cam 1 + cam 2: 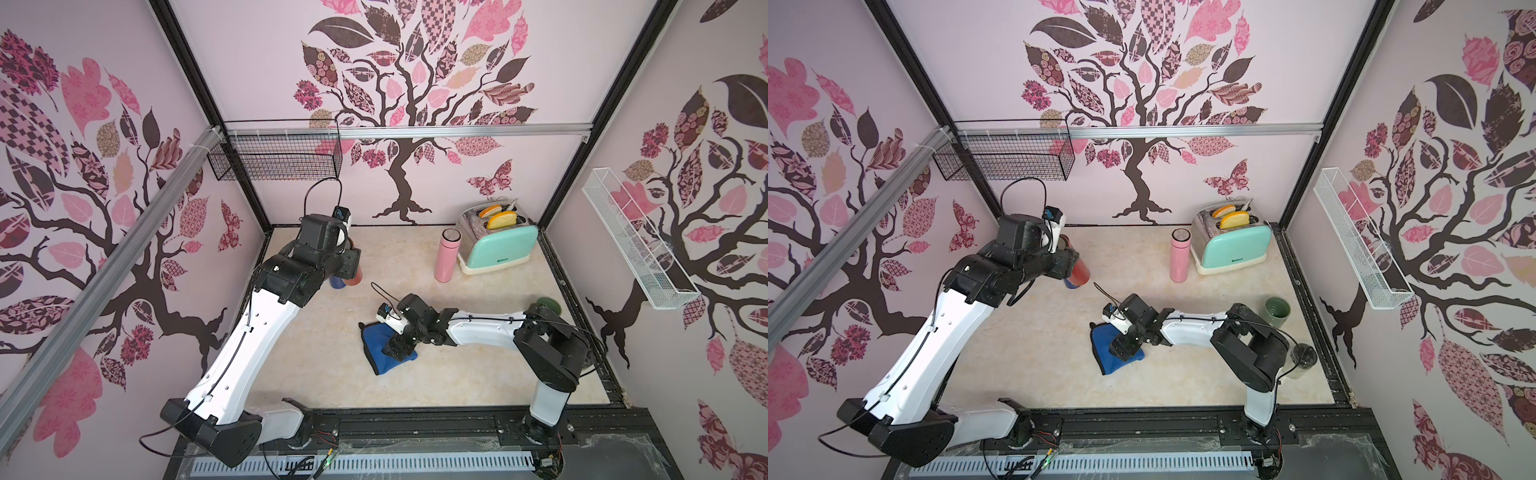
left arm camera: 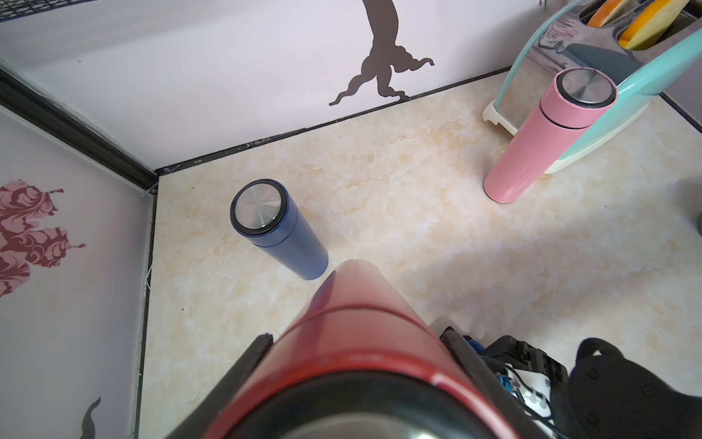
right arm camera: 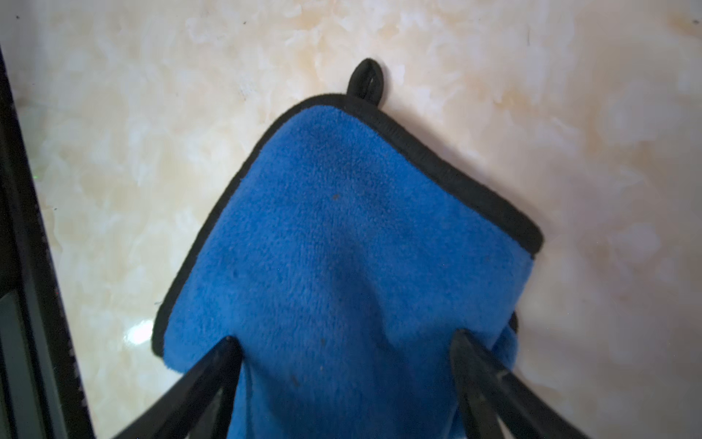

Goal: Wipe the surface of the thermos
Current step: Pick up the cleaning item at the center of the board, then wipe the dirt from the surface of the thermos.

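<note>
My left gripper [image 2: 357,336] is shut on a red thermos [image 2: 357,311], one finger on each side of its upper body. It is tilted, held above the table near the back left corner [image 1: 354,277]. A blue thermos [image 2: 277,232] stands just beyond it. A pink thermos [image 1: 446,255] stands by the toaster. The blue cloth [image 3: 342,235] with a black hem lies on the middle of the table [image 1: 376,345]. My right gripper [image 3: 345,338] is open and pressed down on the cloth, with a ridge of fabric bunched between the fingertips.
A mint toaster [image 1: 498,245] with bread slices stands at the back right. By the right arm's base are a green cup [image 1: 1277,311] and a clear jar [image 1: 1302,359]. A black wire basket [image 1: 274,158] and a white wire shelf [image 1: 636,241] hang on the walls.
</note>
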`<state>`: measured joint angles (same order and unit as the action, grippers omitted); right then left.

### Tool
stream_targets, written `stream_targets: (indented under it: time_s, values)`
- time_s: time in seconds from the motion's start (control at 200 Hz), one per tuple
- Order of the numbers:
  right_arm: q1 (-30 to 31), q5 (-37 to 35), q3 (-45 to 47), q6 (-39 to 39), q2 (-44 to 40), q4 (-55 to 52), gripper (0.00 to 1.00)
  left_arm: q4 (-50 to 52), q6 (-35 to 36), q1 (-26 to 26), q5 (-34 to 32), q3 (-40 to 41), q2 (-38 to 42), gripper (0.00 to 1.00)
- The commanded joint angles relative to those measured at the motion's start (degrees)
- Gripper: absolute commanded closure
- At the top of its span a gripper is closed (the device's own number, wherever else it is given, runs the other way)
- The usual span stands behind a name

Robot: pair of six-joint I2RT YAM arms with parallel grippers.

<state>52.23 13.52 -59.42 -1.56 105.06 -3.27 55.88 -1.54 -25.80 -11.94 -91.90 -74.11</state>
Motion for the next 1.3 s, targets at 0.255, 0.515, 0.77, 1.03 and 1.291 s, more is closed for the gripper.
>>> stream_targets:
  time_s: [0.255, 0.515, 0.77, 1.03, 1.291]
  values:
    - [0.2, -2.5, -1.5, 0.3, 2.0, -3.5, 0.4, -3.6, -0.5, -0.1, 1.3, 1.0, 1.9, 1.0]
    - [-0.2, -5.5, 1.0, 0.8, -2.1, -5.2, 0.78, -5.9, -0.5, 0.0, 7.7, 3.1, 3.5, 1.0]
    - [-6.6, -3.8, 5.0, 1.7, -11.0, -7.6, 0.94, -11.4, 1.4, 0.0, 14.4, 8.6, 4.0, 1.0]
    - [-12.6, -1.0, 7.5, 1.9, -19.7, -8.9, 1.0, -18.9, 4.7, -0.1, 20.8, 15.1, 3.4, 1.0]
    - [-16.7, 4.3, 6.7, 3.4, -23.2, -9.4, 1.0, -17.5, 9.8, -0.2, 23.8, 17.4, 0.2, 1.0]
